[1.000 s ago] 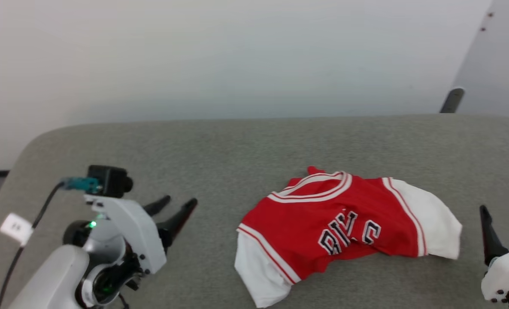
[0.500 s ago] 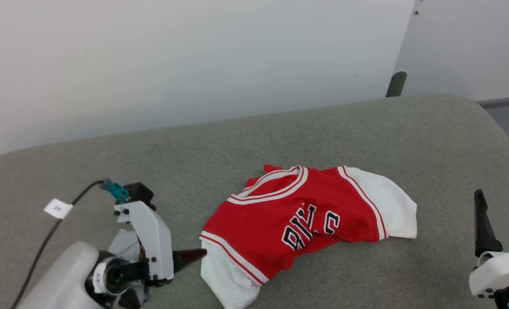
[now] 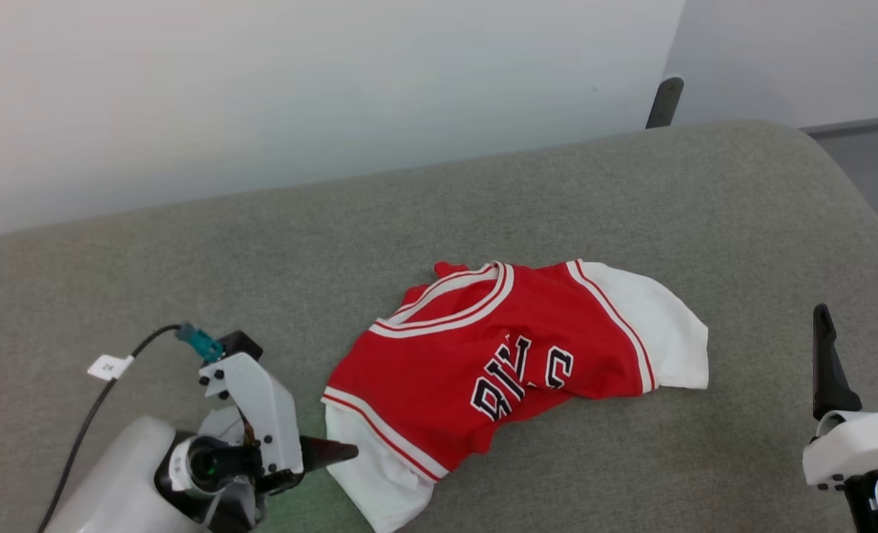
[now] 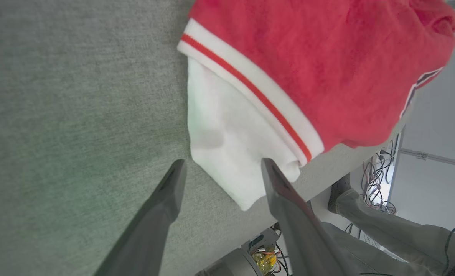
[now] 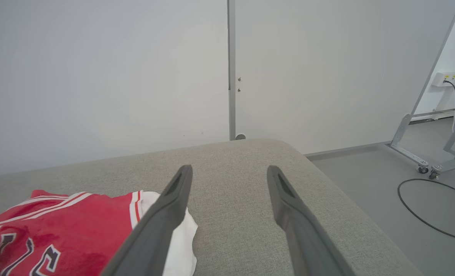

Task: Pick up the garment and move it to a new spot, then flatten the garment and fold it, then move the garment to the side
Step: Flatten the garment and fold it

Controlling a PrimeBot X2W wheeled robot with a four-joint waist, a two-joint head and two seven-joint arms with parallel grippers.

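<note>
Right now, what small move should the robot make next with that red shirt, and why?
Probably close the left pincer on the white sleeve of the shirt, perhaps after easing slightly lower. Its jaws stand open with the sleeve's end between the tips, and the shirt lies crumpled, not yet lifted.

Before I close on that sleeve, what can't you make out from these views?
Left wrist view: the white sleeve shows between the open left pincer's fingers; whether they touch it cannot be told.
Head view: a fold hides the middle of the garment's chest lettering.
Head view: the bottom edge cuts off the right pincer's wrist.
</note>
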